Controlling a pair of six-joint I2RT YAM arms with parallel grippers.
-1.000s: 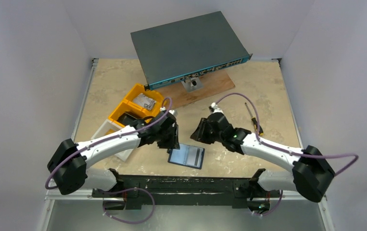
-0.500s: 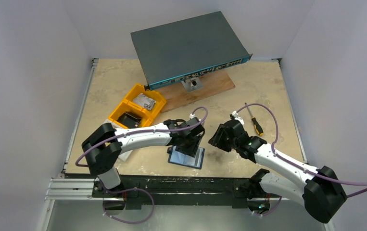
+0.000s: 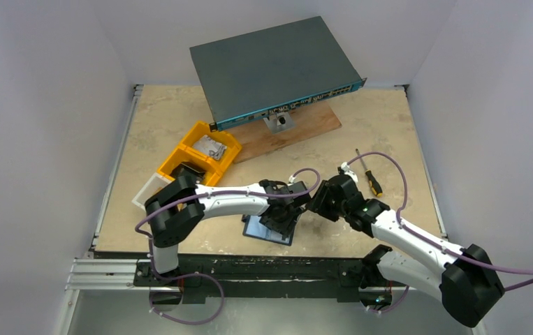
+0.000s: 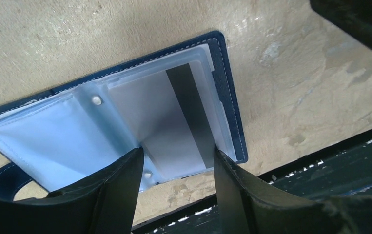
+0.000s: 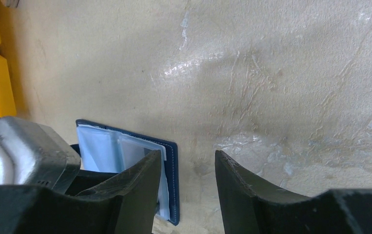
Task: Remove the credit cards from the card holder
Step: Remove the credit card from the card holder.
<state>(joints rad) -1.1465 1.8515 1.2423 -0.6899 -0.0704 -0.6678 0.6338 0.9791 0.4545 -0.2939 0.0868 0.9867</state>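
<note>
The card holder (image 3: 252,227) lies open and flat near the table's front edge, navy border (image 4: 228,97) around pale clear sleeves. A pale credit card (image 4: 159,114) with a dark stripe sits inside the right sleeve. My left gripper (image 3: 282,213) hangs over that sleeve, open (image 4: 178,158), its fingertips either side of the card's near end; whether they touch the sleeve I cannot tell. My right gripper (image 3: 319,199) is open just right of the holder (image 5: 172,185), with bare table between its fingers (image 5: 187,161).
Yellow bins (image 3: 197,157) and a white tray (image 3: 148,190) stand at the left. A grey network switch (image 3: 274,66) leans on a wooden board (image 3: 305,124) at the back. A screwdriver (image 3: 370,176) lies at the right. The black front rail (image 4: 320,165) runs just in front of the holder.
My left gripper has swung right from the holder's left corner to over its right sleeve, and its jaws have widened. My right gripper has moved right from behind the holder to just right of it and opened.
</note>
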